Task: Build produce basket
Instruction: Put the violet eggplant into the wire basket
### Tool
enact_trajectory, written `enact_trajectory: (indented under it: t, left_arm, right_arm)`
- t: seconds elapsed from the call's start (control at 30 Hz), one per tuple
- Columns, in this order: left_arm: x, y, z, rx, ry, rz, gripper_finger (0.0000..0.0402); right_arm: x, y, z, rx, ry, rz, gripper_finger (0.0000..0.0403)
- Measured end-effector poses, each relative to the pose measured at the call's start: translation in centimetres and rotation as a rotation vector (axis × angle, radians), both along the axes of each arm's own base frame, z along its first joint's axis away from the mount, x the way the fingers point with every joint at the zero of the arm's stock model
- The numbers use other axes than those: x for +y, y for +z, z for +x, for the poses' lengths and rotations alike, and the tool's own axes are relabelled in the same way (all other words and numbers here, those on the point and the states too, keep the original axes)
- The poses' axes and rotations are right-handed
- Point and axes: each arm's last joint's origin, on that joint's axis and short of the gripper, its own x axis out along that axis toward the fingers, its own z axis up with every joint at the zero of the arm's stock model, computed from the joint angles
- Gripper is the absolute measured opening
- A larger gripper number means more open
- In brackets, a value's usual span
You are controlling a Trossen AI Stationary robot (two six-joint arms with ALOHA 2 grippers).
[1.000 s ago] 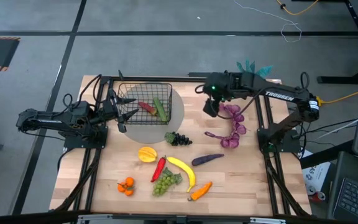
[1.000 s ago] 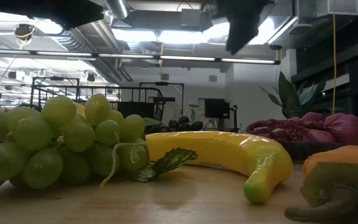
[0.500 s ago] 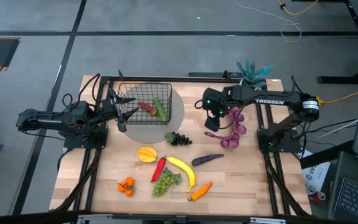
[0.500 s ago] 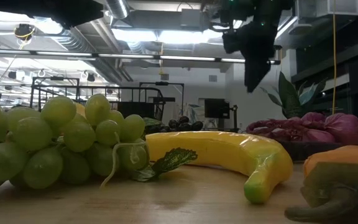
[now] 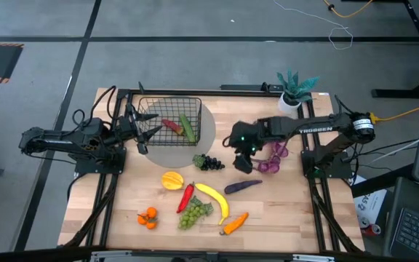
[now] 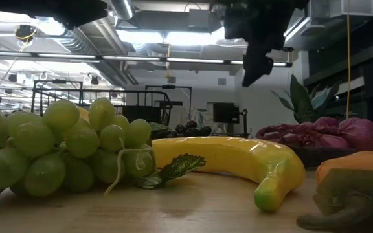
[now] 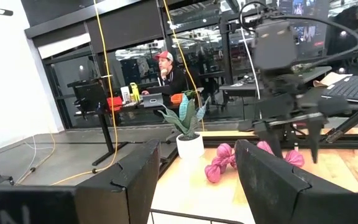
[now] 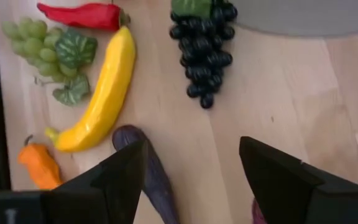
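Observation:
The black wire basket (image 5: 172,120) stands on a grey round mat with a red chili and a cucumber (image 5: 187,126) inside. My left gripper (image 5: 148,132) hovers open at the basket's left side. My right gripper (image 5: 244,163) hangs open above the table between the dark grapes (image 5: 208,162) and the purple string (image 5: 272,156). In its wrist view (image 8: 193,146) the eggplant (image 8: 149,174), banana (image 8: 102,93) and dark grapes (image 8: 202,53) lie below it. Green grapes (image 5: 193,212), a second chili (image 5: 186,196), oranges (image 5: 148,217) and a carrot (image 5: 235,223) lie on the wood.
A teal potted plant (image 5: 292,91) in a white pot stands at the table's far right corner. A yellow-orange fruit (image 5: 172,180) lies near the mat's edge. Black frame rails run along both table sides. A person sits at a desk (image 7: 166,71) far beyond the table.
My right gripper has moved from beside the far end of the purple string toward the table's near edge, and now hangs between the dark grapes and the eggplant. The produce and the basket have stayed in place.

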Motion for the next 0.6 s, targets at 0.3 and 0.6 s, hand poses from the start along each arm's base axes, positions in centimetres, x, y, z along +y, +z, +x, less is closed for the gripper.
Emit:
enact_trajectory:
  t: [0.3, 0.6]
  left_arm:
    - [0.0, -0.1, 0.0, -0.008, -0.012, -0.05, 0.0204]
    - [0.0, -0.1, 0.0, -0.008, -0.013, -0.052, 0.0204]
  right_arm:
    - [5.1, -1.4, 0.3, 0.035, 0.199, -0.081, 0.0258]
    - [9.0, -4.4, 0.8, 0.134, 0.18, -0.116, 0.0258]
